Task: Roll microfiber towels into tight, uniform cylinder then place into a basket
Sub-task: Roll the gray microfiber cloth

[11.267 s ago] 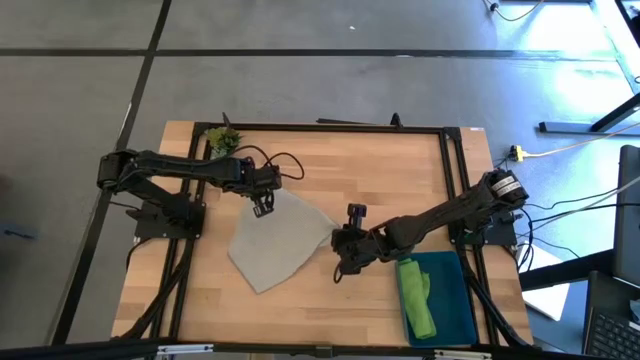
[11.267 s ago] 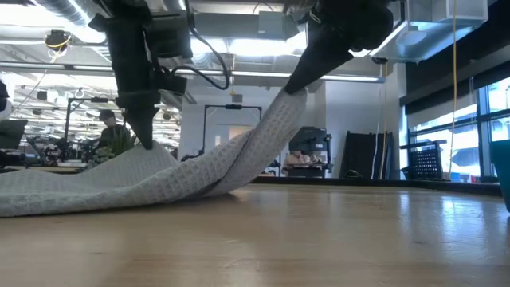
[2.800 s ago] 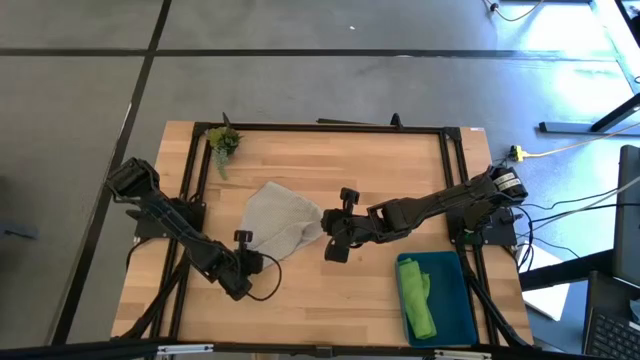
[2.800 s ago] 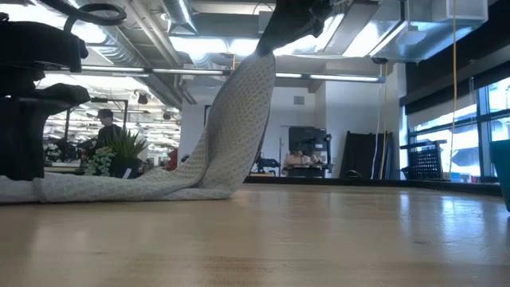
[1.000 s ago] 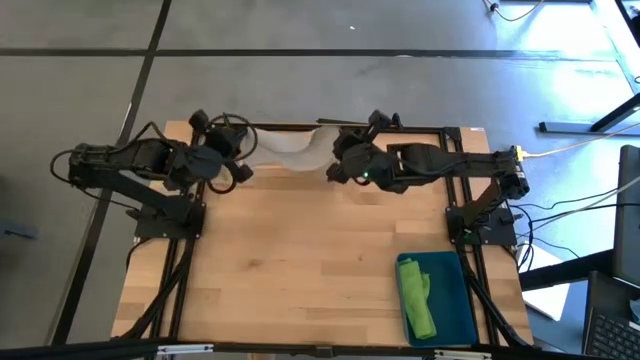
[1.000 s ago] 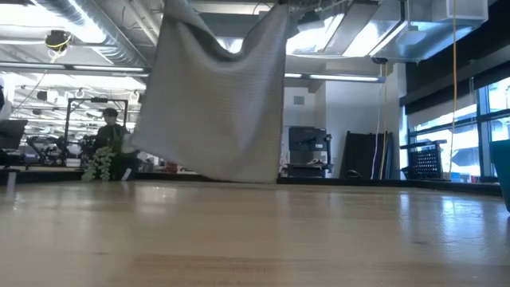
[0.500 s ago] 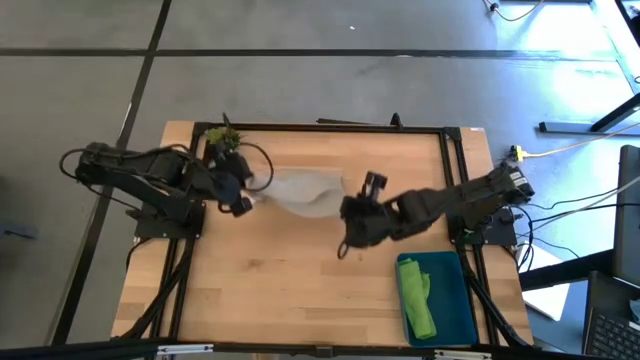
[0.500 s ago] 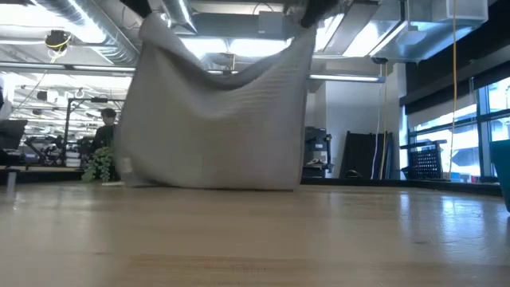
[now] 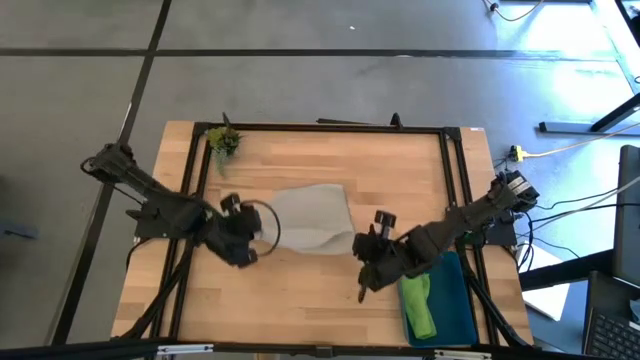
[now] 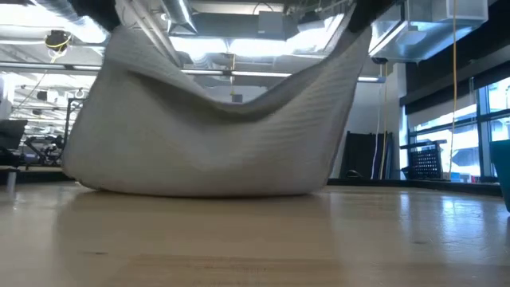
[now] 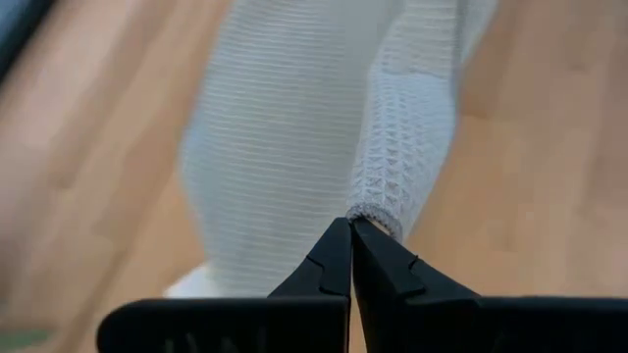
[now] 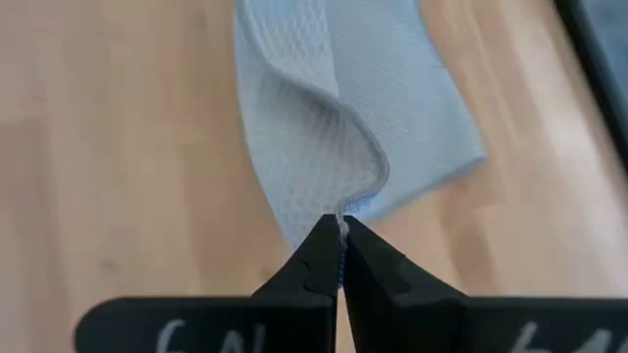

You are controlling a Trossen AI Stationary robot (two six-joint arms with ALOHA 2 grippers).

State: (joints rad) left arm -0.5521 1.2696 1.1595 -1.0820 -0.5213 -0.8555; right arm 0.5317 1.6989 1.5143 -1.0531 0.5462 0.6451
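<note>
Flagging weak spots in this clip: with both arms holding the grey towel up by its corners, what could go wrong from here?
1. The left gripper and right gripper each pinch only a thin bit of the grey towel; a corner may slip out.
2. The towel sags between them with its lower edge on the table, so it may land creased and roll unevenly.
</note>
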